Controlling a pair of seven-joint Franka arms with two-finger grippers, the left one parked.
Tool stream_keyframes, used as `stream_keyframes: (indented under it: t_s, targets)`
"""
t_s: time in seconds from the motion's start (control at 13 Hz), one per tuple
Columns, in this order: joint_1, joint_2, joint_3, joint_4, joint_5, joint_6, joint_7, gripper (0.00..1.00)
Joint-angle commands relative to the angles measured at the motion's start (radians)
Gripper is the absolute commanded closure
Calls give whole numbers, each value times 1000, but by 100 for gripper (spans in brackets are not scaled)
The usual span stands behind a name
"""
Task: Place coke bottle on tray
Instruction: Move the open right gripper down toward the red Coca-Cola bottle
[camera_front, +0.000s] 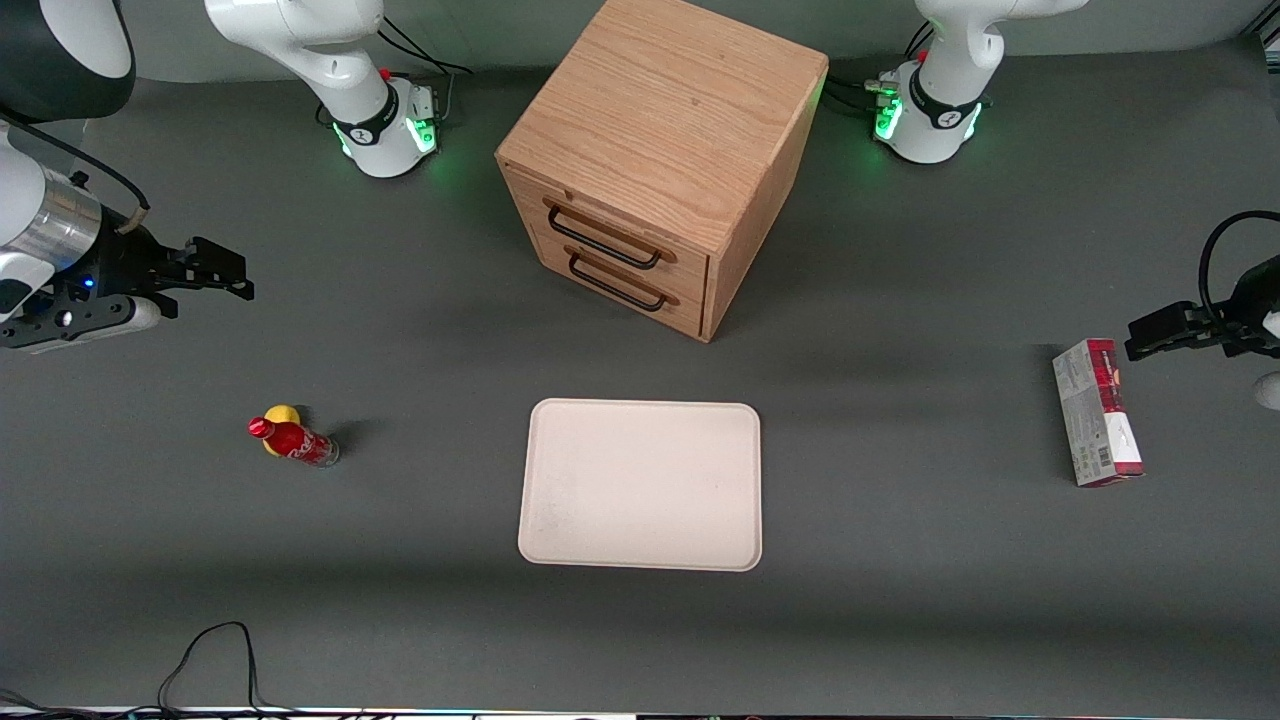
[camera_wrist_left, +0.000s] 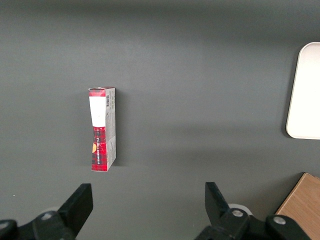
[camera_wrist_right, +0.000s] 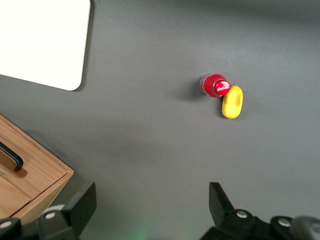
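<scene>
Meanwhile claw (camera_front: 228, 272) hangs over counter (camera_front: 400, 620), fingers apart, holding nothing; coke bottle (camera_front: 293, 442) upright beside lemon (camera_front: 281, 415); tray (camera_front: 641, 484) well apart.

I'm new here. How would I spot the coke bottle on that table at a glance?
Start at the big cream tray in front of the wooden cabinet, then look toward the working arm's end, where the open gripper hovers above the table. The coke bottle stands there: small, red, white lettering, touching a yellow lemon-like object.
</scene>
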Motion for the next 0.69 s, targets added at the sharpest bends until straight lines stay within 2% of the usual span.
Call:
stream_keyframes:
  t_s: [0.0,0.62]
  targets:
    - [15,15,-11,36,-10,-27,55,0]
    - [18,60,-11,84,-11,-68,60,0]
